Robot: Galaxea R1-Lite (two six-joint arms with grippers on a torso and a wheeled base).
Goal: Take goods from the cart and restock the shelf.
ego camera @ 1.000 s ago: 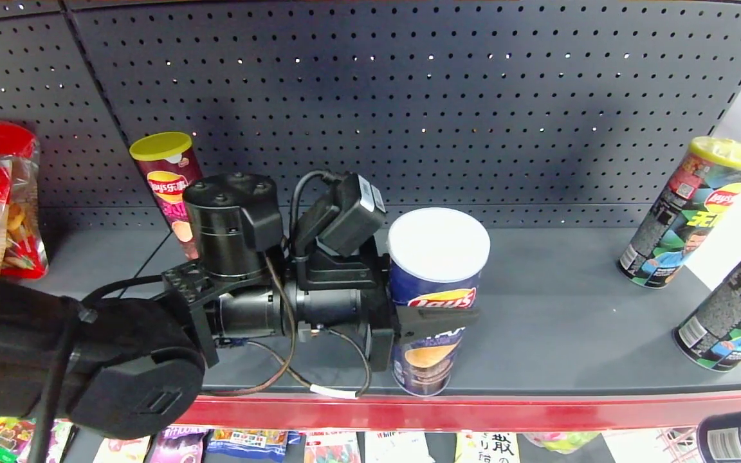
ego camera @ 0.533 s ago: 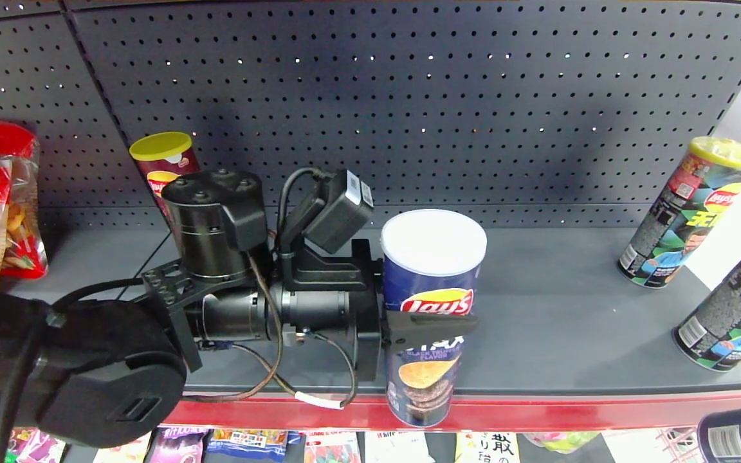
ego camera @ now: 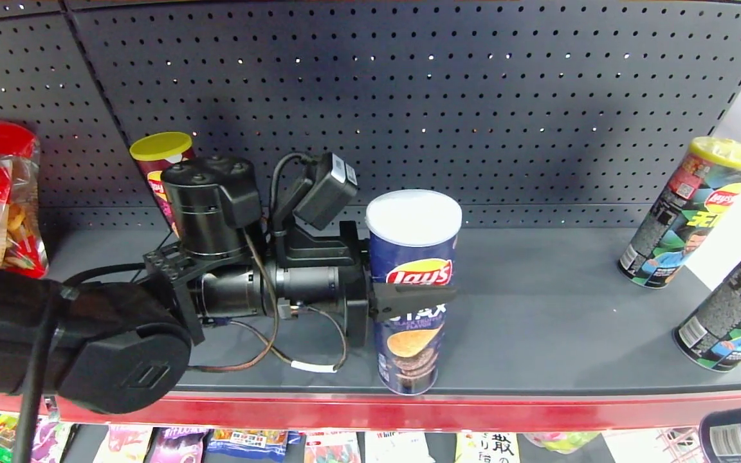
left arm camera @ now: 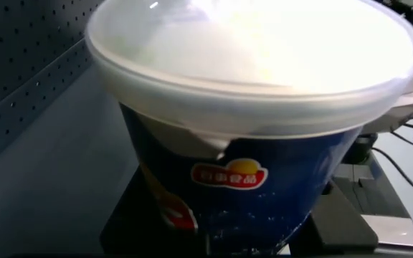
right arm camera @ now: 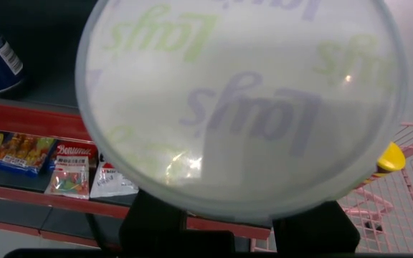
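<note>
Left gripper [ego camera: 412,294], mid-frame, clamps the blue can [ego camera: 409,347] upright; I judge its base at the shelf [ego camera: 538,334] front lip. Right gripper [right arm camera: 235,231] grips a second can [right arm camera: 242,100].

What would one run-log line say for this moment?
left gripper shut on blue can | upright at shelf front | right gripper shut on second can

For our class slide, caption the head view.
Left gripper holds a blue chip can upright at the shelf's front edge.
</note>
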